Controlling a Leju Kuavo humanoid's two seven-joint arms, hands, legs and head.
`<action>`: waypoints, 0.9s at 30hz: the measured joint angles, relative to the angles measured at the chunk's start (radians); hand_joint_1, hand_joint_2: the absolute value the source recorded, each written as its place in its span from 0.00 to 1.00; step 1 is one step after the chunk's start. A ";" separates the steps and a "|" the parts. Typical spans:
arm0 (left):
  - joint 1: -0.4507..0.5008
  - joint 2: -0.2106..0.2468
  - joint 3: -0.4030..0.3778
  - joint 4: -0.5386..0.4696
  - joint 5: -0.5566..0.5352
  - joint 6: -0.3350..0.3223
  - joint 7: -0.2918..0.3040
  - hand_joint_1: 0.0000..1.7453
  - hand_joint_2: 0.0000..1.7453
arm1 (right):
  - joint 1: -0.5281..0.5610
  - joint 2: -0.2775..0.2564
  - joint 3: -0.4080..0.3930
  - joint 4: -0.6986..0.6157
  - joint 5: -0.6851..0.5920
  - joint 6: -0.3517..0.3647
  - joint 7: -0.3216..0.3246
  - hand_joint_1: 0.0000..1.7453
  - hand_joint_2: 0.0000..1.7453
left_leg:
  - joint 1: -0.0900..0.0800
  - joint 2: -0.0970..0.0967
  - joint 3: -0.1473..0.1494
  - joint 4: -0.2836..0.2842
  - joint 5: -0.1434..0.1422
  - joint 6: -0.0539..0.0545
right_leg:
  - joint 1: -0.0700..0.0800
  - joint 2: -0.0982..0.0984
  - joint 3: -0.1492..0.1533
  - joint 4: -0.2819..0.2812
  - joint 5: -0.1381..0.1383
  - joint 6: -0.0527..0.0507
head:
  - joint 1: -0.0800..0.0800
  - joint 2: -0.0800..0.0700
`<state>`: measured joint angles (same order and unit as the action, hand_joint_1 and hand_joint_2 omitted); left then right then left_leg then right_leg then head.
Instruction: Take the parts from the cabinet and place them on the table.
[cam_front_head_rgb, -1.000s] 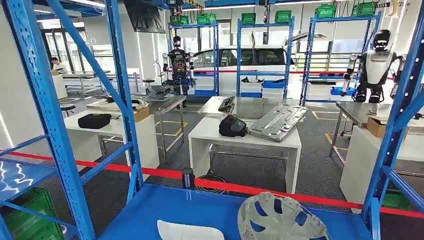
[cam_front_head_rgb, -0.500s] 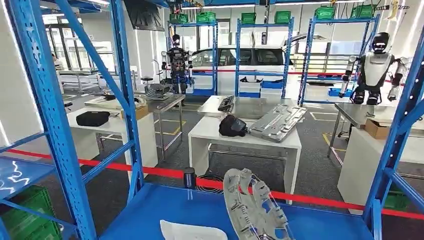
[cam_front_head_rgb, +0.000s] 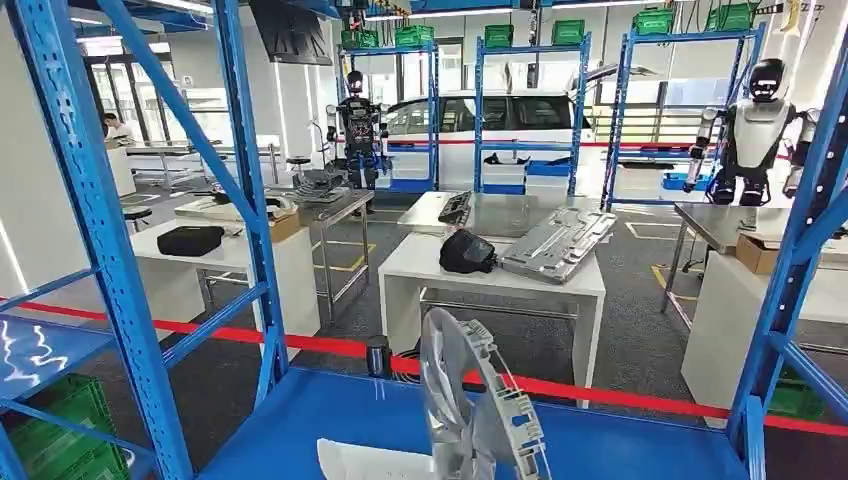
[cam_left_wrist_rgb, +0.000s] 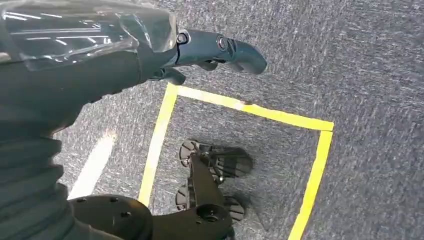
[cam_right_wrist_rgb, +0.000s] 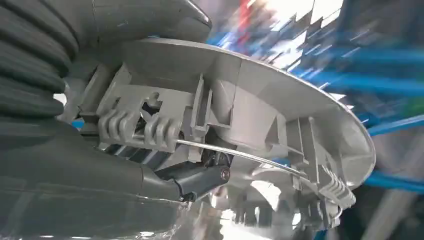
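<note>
From where I stand, the grey plastic wheel cover (cam_front_head_rgb: 480, 400) is up on edge above the blue cabinet shelf (cam_front_head_rgb: 340, 415), its ribbed back side with clips and a wire ring turned partly toward the head camera. The right hand (cam_right_wrist_rgb: 150, 180) holds it: in the right wrist view the thick grey thumb (cam_right_wrist_rgb: 150, 20) lies over the outer rim and a dark finger (cam_right_wrist_rgb: 200, 180) sits underneath among the clips, so the cover is clamped between them. A flat white part (cam_front_head_rgb: 375, 462) lies on the shelf just beside the lower edge of the wheel cover.

The left hand (cam_left_wrist_rgb: 210, 50) hangs over grey carpet with yellow floor tape (cam_left_wrist_rgb: 250, 110); its dark fingers are slightly curled and it holds nothing, though how far they spread I cannot tell.

Beyond the blue upright posts (cam_front_head_rgb: 245, 190) a red barrier tape (cam_front_head_rgb: 620, 395) crosses the room. Behind it stands a white table (cam_front_head_rgb: 495, 275) carrying a black bag (cam_front_head_rgb: 466, 252) and a long grey metal panel (cam_front_head_rgb: 558, 243). Further back, another humanoid robot (cam_front_head_rgb: 755, 130) stands at the right, and a white car (cam_front_head_rgb: 500, 120) is parked behind blue racks.
</note>
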<state>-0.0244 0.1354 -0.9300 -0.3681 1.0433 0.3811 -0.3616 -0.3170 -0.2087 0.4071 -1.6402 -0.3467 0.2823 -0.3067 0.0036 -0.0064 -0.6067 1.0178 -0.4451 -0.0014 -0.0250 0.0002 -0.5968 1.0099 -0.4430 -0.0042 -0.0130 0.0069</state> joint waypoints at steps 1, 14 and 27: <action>0.002 -0.001 0.000 -0.001 0.000 0.000 0.000 0.00 1.00 | 0.002 0.005 -0.006 -0.018 -0.014 0.010 0.000 1.00 1.00 | 0.001 0.002 -0.015 0.040 -0.028 -0.006 | 0.000 0.000 0.002 0.000 -0.001 -0.008 | -0.004 0.000; 0.033 0.005 0.019 -0.042 0.060 -0.037 -0.012 0.00 1.00 | 0.053 0.076 -0.049 -0.161 -0.350 0.245 0.061 1.00 1.00 | -0.006 0.003 0.013 -0.007 0.003 0.012 | 0.006 0.006 0.007 -0.005 -0.001 0.015 | -0.004 0.000; 0.036 0.005 0.018 -0.060 0.063 -0.034 -0.020 0.00 1.00 | 0.086 0.105 -0.062 -0.202 -0.473 0.334 0.126 1.00 1.00 | -0.010 0.001 0.011 -0.007 0.011 0.021 | 0.011 0.001 0.018 0.002 -0.019 0.013 | 0.001 0.000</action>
<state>0.0113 0.1400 -0.9121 -0.4284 1.1066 0.3471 -0.3815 -0.2312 -0.1042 0.3449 -1.8417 -0.8194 0.6160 -0.1812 -0.0068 -0.0057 -0.5955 1.0103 -0.4342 0.0192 -0.0143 0.0015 -0.5785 1.0119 -0.4623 0.0084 -0.0122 0.0069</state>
